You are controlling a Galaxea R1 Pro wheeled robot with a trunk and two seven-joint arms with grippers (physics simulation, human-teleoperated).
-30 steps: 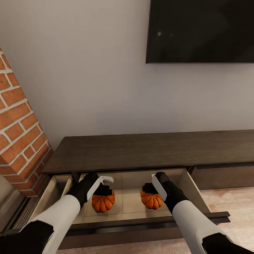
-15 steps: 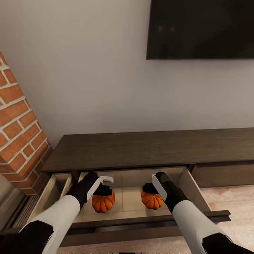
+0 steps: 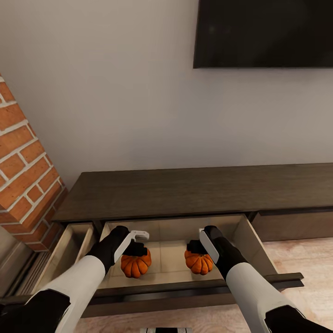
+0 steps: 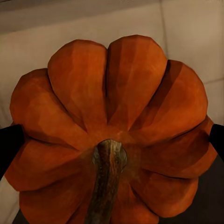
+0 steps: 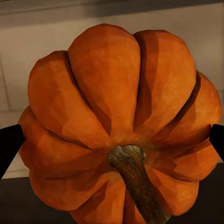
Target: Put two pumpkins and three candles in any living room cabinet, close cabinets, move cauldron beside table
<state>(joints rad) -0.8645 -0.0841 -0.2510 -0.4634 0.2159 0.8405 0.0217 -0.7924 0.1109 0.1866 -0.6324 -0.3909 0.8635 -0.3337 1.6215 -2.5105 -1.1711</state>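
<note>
Two bright-orange ribbed pumpkins hang inside the open drawer (image 3: 185, 290) of the long dark-brown cabinet (image 3: 185, 192). My left gripper (image 3: 137, 250) is shut on the left pumpkin (image 3: 135, 263), gripping it from above near its stem. In the left wrist view that pumpkin (image 4: 116, 93) sits between the black fingers (image 4: 9, 144). My right gripper (image 3: 196, 248) is shut on the right pumpkin (image 3: 199, 262), which in the right wrist view (image 5: 121, 93) is held between the fingers (image 5: 9, 144). Both pumpkins are low over the pale drawer floor; I cannot tell whether they touch it.
A narrower drawer (image 3: 69, 249) stands open to the left. A brick column (image 3: 23, 175) rises at the far left. A dark screen (image 3: 263, 32) hangs on the wall above. The cabinet's right front (image 3: 296, 224) is shut, with wooden floor (image 3: 300, 259) before it.
The whole picture has shifted, so the camera has moved: the screen and cabinet top sit higher in the frame. Both grippers stay shut on their pumpkins inside the drawer.
</note>
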